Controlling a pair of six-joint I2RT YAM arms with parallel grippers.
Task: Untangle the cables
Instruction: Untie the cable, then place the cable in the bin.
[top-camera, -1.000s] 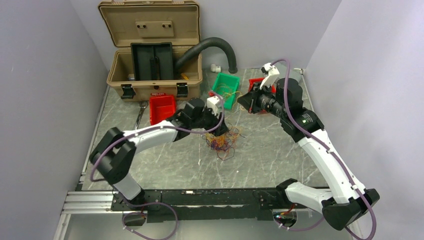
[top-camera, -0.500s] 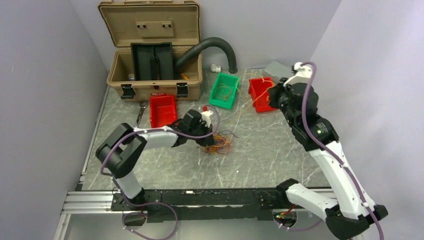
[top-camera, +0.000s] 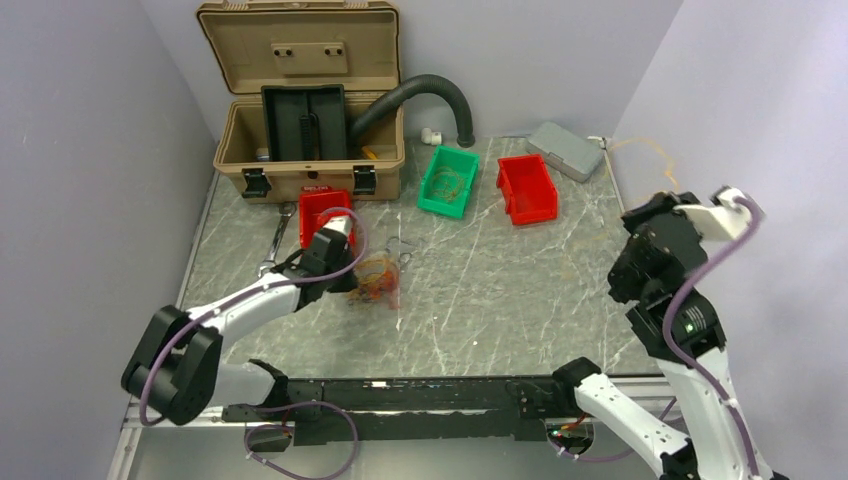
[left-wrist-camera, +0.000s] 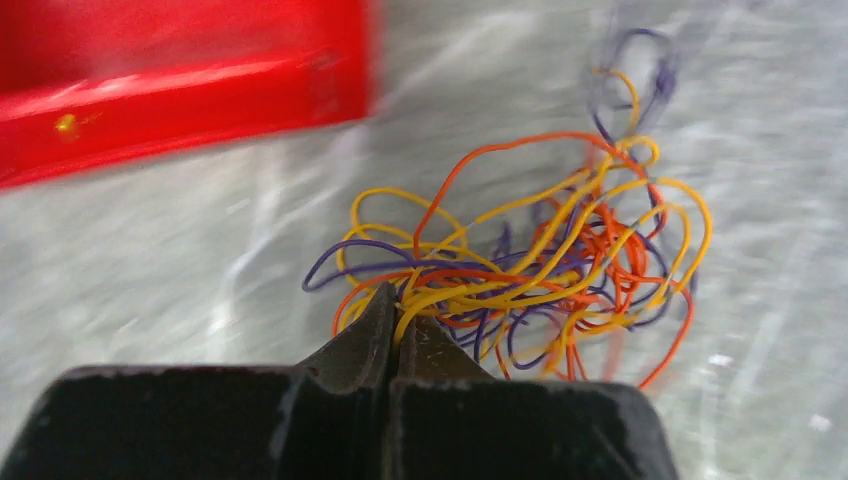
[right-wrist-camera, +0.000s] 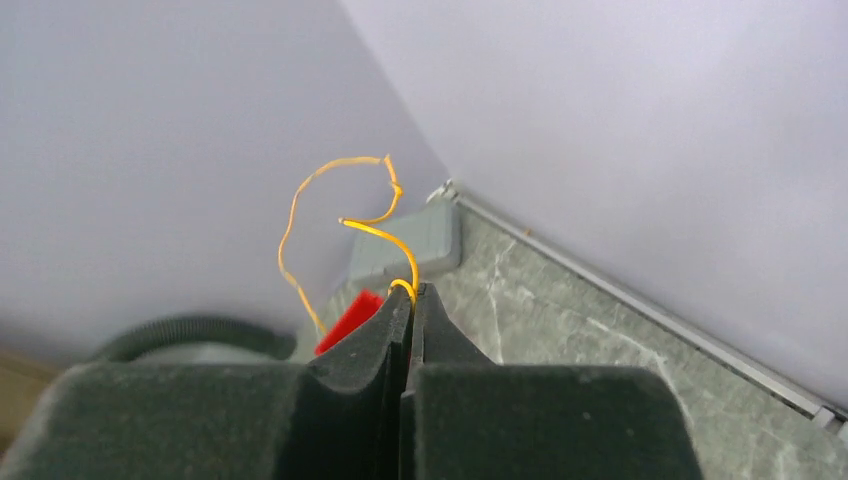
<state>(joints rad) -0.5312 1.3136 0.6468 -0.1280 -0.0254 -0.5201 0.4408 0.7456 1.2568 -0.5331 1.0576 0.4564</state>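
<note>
The cables (top-camera: 378, 281) lie as a small tangle of orange, yellow and purple strands on the marble table, left of centre. In the left wrist view the tangle (left-wrist-camera: 545, 265) spreads out just ahead of my left gripper (left-wrist-camera: 400, 318), which is shut on yellow strands at its near edge. My left gripper (top-camera: 350, 283) sits at the tangle's left side. My right gripper (right-wrist-camera: 410, 293) is lifted high by the right wall and shut on one thin yellow-orange cable (right-wrist-camera: 300, 205), which curls up in the air. That strand (top-camera: 640, 148) shows only faintly from above.
An open tan toolbox (top-camera: 300, 110) and a black hose (top-camera: 430, 88) stand at the back. A red bin (top-camera: 322, 203) sits just behind the left gripper. A green bin (top-camera: 450, 180) holds some wires, beside another red bin (top-camera: 527, 188) and a grey box (top-camera: 565, 150). A wrench (top-camera: 272, 245) lies at left.
My left gripper closed on the tangle and dragged it left toward the near red bin. The right arm swung right and upward, carrying its single strand away from the bins.
</note>
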